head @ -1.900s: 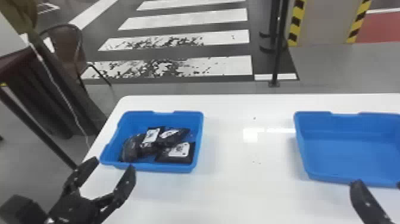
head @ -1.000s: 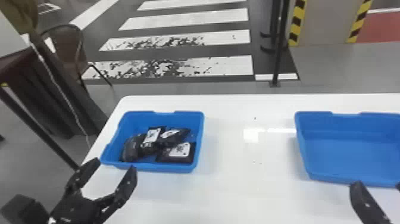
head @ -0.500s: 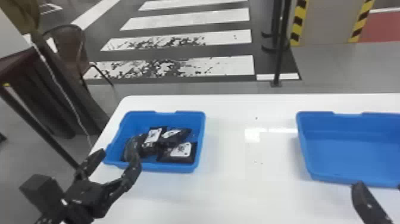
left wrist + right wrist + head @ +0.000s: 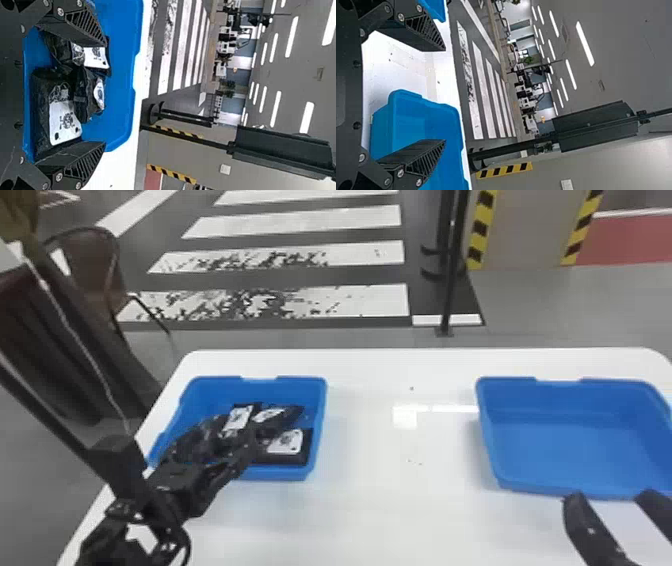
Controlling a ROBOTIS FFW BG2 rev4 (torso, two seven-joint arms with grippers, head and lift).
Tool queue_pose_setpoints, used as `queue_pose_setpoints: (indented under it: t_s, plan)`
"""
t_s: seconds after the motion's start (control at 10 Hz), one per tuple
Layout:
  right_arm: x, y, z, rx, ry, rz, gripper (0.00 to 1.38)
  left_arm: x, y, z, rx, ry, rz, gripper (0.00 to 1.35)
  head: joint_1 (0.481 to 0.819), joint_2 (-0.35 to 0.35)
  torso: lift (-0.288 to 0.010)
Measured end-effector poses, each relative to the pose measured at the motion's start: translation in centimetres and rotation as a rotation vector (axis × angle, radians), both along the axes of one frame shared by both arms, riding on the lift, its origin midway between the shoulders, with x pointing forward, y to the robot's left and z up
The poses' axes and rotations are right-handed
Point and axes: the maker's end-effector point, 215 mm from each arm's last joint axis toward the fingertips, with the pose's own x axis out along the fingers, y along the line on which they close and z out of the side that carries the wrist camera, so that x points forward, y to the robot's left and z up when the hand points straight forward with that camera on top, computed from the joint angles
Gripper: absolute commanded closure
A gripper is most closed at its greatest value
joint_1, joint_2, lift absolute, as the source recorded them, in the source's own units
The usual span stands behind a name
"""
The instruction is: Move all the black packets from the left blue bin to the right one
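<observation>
Several black packets (image 4: 287,458) in the left bin (image 4: 280,474) lie just ahead of our left gripper's (image 4: 229,434) wide-spread, empty fingers; our right gripper (image 4: 610,494), also wide and empty, faces the right bin (image 4: 555,392).

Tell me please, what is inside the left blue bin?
The left blue bin holds several labelled black packets, some overlapping. Their undersides, and whatever lies beneath them, cannot be seen. In the head view, the left gripper also covers part of them.
</observation>
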Motion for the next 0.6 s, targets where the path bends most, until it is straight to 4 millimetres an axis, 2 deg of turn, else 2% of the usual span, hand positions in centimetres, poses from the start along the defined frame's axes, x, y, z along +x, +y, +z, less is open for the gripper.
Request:
queue_pose_setpoints:
  t_s: [0.4,0.6]
  plan:
    - [0.1,0.1,0.0,0.004,0.000,0.001,0.21,5.1,-0.8,-2.6,0.001,0.123,-0.024,0.17,0.695,0.116,-0.140]
    - [0.2,0.2,-0.1,0.007,-0.001,0.002,0.21,6.6,-1.4,-4.1,0.004,0.218,-0.048,0.17,0.695,0.110,-0.140]
